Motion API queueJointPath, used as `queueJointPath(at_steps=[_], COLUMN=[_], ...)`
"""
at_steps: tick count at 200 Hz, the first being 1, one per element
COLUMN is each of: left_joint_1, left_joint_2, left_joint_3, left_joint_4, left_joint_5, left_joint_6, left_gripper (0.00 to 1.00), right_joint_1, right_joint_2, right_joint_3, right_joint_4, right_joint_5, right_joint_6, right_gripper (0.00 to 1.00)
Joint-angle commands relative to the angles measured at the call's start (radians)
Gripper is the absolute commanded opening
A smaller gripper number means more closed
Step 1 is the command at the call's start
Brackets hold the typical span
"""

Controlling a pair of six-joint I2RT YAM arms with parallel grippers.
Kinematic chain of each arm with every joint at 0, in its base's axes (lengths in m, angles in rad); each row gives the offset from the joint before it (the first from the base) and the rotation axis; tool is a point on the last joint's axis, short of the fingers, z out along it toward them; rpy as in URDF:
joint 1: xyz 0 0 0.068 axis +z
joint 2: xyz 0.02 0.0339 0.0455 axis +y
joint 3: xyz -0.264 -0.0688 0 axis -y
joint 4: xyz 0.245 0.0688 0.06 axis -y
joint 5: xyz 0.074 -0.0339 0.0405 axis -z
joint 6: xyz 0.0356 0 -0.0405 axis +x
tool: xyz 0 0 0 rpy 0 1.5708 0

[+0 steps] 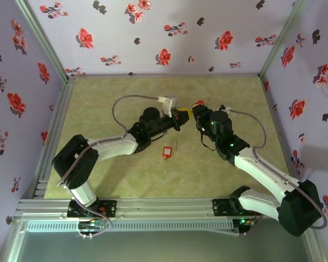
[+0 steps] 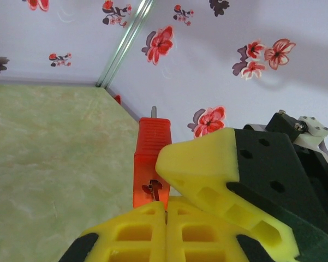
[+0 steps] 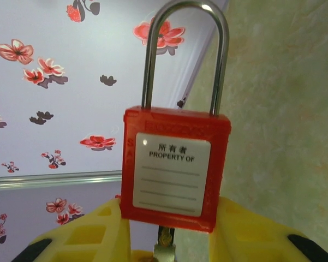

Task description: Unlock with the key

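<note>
A red padlock (image 3: pixel 176 166) with a white "PROPERTY OF" label and a closed steel shackle (image 3: pixel 185 54) sits upright between the yellow fingers of my right gripper (image 3: pixel 172 218), which is shut on its body. In the top view the two grippers meet mid-table, left gripper (image 1: pixel 181 115) against right gripper (image 1: pixel 198 115). My left gripper (image 2: pixel 166 206) is shut on the key (image 2: pixel 155 192). The key's blade stands in the keyhole on the padlock's (image 2: pixel 151 158) underside. From the right wrist the key (image 3: pixel 166 248) shows just below the lock. Its head is hidden between the fingers.
A second red padlock (image 1: pixel 166 152) with a steel shackle lies on the green mat (image 1: pixel 120 93) just in front of the grippers. Flowered walls (image 1: pixel 164 33) enclose the table on three sides, and a metal rail (image 1: pixel 153 206) runs along the near edge.
</note>
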Motion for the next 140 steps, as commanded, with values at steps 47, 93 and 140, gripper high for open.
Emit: queueJointPath(at_steps=[47,93,140], left_joint_1=[-0.1,-0.07,-0.035], left_joint_2=[0.025,-0.031,-0.145], left_joint_3=[0.021,-0.04,-0.134], left_joint_4=[0.206,0.143,-0.023], left_joint_5=[-0.118,-0.106,-0.14], left_joint_6=[0.198,0.142,0.068], left_gripper=[0.0,0.0,0.0], right_joint_1=[0.126,0.12,0.059], right_joint_2=[0.004,-0.007,-0.06], right_joint_3=[-0.041,-0.08,-0.018], right_joint_4=[0.044,0.026,-0.306], right_joint_5=[-0.406,-0.392,-0.369], right_joint_6=[0.079,0.079,-0.109], right_gripper=[0.0,0.0,0.26])
